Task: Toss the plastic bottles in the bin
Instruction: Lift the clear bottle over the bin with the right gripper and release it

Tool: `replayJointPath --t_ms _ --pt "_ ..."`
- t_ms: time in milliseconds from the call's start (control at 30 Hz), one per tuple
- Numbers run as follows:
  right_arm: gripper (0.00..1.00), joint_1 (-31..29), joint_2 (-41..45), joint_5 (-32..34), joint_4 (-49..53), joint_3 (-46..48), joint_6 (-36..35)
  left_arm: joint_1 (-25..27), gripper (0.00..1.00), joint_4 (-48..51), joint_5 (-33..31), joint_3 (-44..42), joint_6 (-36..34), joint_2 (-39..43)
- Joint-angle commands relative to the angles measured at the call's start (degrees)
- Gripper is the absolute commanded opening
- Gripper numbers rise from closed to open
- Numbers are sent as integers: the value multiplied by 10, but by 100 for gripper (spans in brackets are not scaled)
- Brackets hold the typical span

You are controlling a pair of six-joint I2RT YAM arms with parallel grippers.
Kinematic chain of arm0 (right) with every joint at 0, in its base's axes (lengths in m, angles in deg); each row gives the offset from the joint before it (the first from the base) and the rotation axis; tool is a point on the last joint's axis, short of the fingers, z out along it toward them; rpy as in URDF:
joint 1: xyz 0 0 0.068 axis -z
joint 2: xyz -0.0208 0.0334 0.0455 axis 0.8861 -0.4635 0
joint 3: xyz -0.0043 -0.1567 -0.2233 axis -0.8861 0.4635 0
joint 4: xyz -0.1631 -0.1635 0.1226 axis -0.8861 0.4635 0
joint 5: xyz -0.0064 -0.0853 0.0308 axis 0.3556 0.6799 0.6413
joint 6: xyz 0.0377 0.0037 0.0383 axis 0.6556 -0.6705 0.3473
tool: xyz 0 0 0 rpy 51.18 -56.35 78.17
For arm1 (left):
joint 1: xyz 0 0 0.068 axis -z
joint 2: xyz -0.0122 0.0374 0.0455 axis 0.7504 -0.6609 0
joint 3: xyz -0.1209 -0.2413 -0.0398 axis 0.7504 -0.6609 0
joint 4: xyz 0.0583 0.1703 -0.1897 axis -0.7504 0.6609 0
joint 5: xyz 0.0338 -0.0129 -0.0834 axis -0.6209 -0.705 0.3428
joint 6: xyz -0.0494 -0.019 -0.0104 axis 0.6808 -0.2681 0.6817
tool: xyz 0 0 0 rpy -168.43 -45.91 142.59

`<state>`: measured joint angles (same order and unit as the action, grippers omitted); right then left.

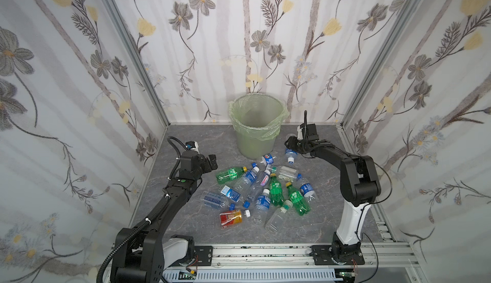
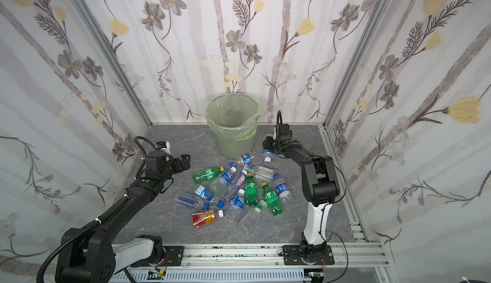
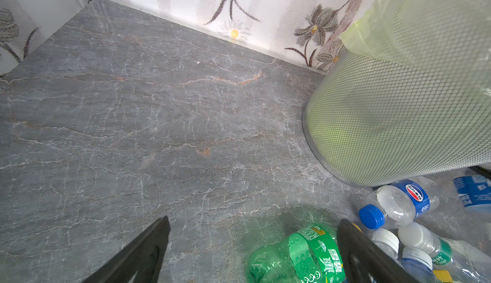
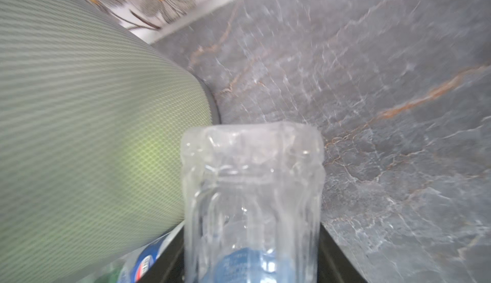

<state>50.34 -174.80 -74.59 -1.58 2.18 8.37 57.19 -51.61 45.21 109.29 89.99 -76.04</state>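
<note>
Plastic bottles lie heaped on the desk, with the bin just behind.
Right tool clamps one clear bottle mid-body beside the bin; left tool gapes wide, empty. They look light, thin and slick (likely to dent): take the waist gently.

the grey marbled worktop is carrying the bin, which is standing upright near the back edge. the plastic bottles are lying in a loose heap mid-surface, several overlapping. a blue-labelled bottle is lying just beside the bin's foot, and an orange-red labelled bottle is lying nearest the front.
</note>
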Motion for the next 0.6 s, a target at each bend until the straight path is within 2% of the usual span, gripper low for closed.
replayJointPath --t_ms 0,200,367,467,567 --pt "51 4 72 14 -63 32 -36 0 100 -9 13 3 5 6" --pt "50 1 274 -2 -166 154 -84 0 100 -9 20 2 -5 24" --pt "50 -26 440 -35 -265 255 -113 0 100 -10 19 -2 -3 36" --pt "50 -49 496 -33 -288 271 -118 0 100 -10 19 -4 0 41" --pt "51 -73 503 -32 -299 247 -118 0 100 -9 25 -5 1 44"
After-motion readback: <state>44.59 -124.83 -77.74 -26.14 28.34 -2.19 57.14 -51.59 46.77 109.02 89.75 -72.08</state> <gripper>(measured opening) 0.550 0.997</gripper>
